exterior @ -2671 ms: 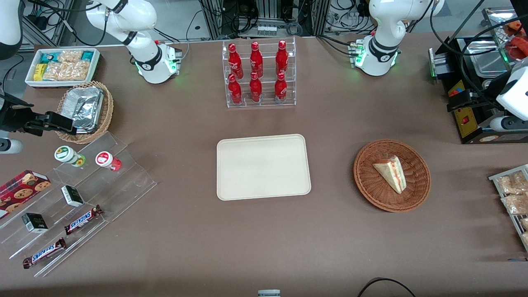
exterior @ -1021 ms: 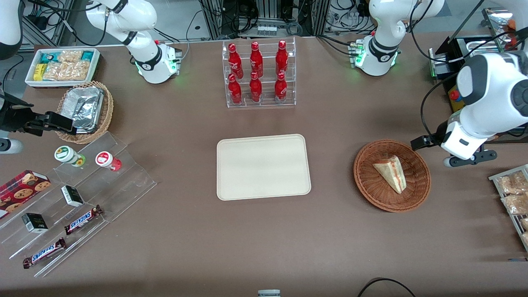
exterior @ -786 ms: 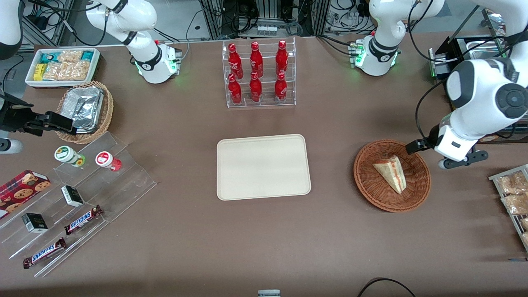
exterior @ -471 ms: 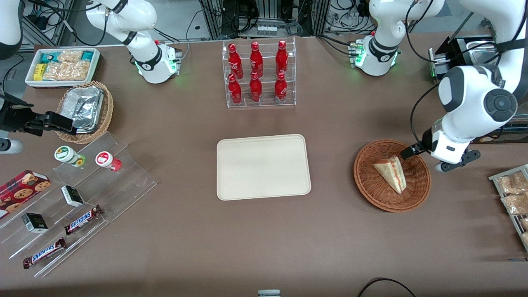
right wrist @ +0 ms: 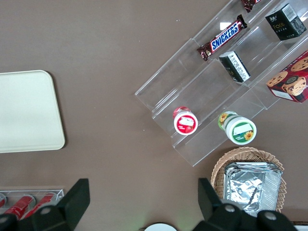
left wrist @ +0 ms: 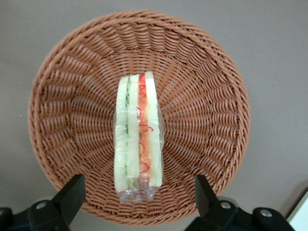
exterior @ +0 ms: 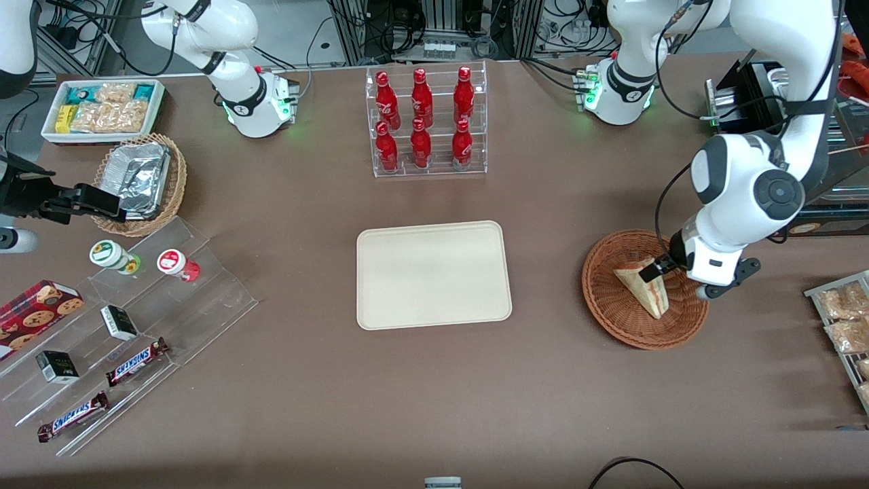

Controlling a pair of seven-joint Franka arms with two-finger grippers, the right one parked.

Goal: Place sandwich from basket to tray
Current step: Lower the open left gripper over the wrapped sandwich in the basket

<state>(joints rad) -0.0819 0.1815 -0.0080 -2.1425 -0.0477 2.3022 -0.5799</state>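
Note:
The sandwich point(exterior: 643, 291), a pale wedge in clear wrap with red, orange and green filling, lies in the round reddish-brown wicker basket point(exterior: 611, 324). My left gripper point(exterior: 677, 281) hovers just above the basket, over the sandwich's wide end, open and empty. In the left wrist view the sandwich point(left wrist: 137, 139) lies in the middle of the basket point(left wrist: 207, 96), and the gripper point(left wrist: 137, 188) has its black fingers point(left wrist: 72, 188) spread wide on either side of it, not touching. The cream tray point(exterior: 433, 275) lies bare mid-table, beside the basket toward the parked arm's end; it also shows in the right wrist view point(right wrist: 26, 110).
A clear rack of red bottles point(exterior: 426, 122) stands farther from the front camera than the tray. A wire rack of snack packets point(exterior: 845, 326) and a black machine point(exterior: 774, 197) sit near the basket at the working arm's end. Stepped acrylic shelves with snacks point(exterior: 129, 326) lie at the parked arm's end.
My left arm has swung in from the table's end and come down over the basket. The sandwich, basket and tray have not moved.

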